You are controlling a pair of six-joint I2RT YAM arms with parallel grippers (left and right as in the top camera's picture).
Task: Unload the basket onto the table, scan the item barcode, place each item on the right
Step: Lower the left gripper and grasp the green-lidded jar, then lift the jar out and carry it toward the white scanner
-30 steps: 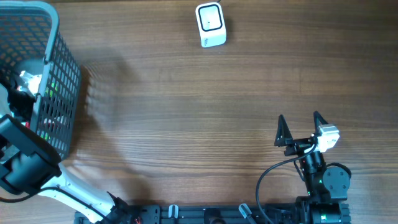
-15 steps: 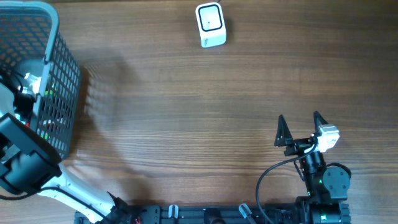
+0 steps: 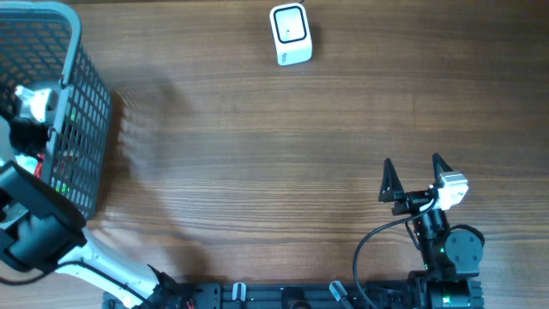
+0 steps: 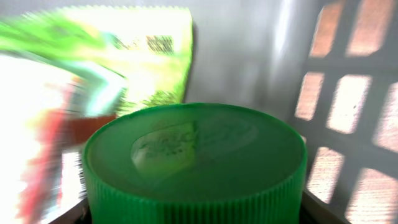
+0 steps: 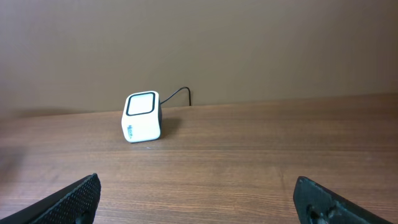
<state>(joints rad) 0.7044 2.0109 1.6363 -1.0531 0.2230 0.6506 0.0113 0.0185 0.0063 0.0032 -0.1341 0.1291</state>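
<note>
While my left claw (image 3: 26, 129) grips the green-lidded jar (image 4: 194, 155) in the basket (image 3: 86, 103) at nine o'clock, a rim-only pinch could drop it; my right claw (image 3: 414, 167) sits spread.

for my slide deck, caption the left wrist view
Left wrist camera inside the basket, close on a green ribbed lid, green packet behind.

Brown wooden counter (image 3: 257, 154): open from grey plastic mesh basket (image 3: 86, 112), left, to small white cube scanner (image 3: 290, 36), far centre. Inside the basket, a green ribbed round lid (image 4: 193, 162) crowds the wall.
</note>
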